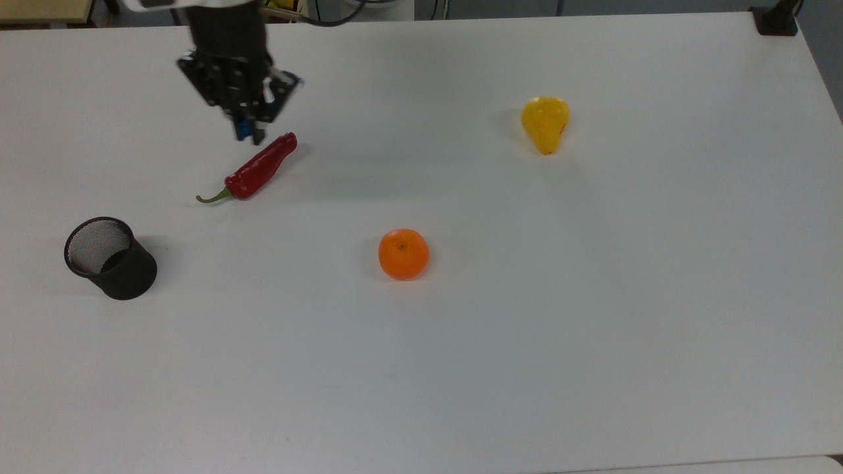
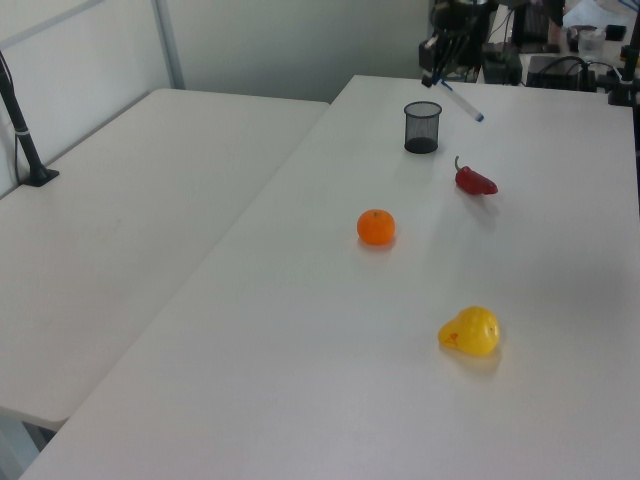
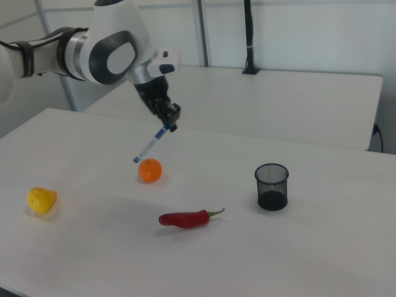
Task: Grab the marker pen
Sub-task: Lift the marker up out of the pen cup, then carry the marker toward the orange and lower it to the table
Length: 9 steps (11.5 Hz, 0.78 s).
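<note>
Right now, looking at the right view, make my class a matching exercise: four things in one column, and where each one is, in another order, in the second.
Things:
1. marker pen
2. chili
3. mesh cup
4. pear

Places (right view):
A. on the table at the right view's far left
B. upright on the table at the right view's right
C. lying nearest the table's front edge
D. held in the air by the hand

Pairs: 1-D, 2-C, 3-B, 4-A

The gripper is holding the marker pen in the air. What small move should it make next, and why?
Probably hold the grip and keep the height. The gripper is shut on the marker pen, which hangs tilted well above the table, with the red chili lying below, so going lower risks a bump.
</note>
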{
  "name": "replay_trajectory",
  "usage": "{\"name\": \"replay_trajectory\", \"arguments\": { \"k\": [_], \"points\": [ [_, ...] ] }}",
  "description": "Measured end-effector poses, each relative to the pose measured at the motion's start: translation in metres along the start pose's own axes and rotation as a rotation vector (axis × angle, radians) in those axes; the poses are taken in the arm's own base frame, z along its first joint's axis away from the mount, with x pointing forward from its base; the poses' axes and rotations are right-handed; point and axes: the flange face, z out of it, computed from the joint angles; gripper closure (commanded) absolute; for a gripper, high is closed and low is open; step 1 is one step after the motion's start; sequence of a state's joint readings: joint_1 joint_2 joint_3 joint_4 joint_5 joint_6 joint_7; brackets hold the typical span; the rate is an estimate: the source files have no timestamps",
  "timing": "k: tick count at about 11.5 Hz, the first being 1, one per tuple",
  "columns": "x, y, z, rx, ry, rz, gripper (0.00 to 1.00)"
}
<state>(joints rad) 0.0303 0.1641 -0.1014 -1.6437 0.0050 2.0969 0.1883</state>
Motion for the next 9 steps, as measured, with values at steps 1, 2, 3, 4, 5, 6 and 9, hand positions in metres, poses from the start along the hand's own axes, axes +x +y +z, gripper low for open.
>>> {"name": "replay_trajectory", "arguments": {
  "k": [1, 2, 3, 4, 5, 6, 9],
  "points": [
    [-0.013, -0.021, 0.008, 0.003, -0.071, -0.044, 1.00],
    [-0.028, -0.043, 0.019, 0.007, -0.129, -0.085, 1.00],
    [-0.043, -0.064, 0.032, 0.013, -0.170, -0.124, 1.00],
    [-0.059, -0.084, 0.045, 0.018, -0.204, -0.161, 1.00],
    [-0.074, -0.102, 0.056, 0.022, -0.236, -0.195, 1.00],
    [-0.088, -0.117, 0.066, 0.022, -0.263, -0.218, 1.00],
    [-0.116, -0.148, 0.095, 0.018, -0.310, -0.243, 1.00]
  ]
}}
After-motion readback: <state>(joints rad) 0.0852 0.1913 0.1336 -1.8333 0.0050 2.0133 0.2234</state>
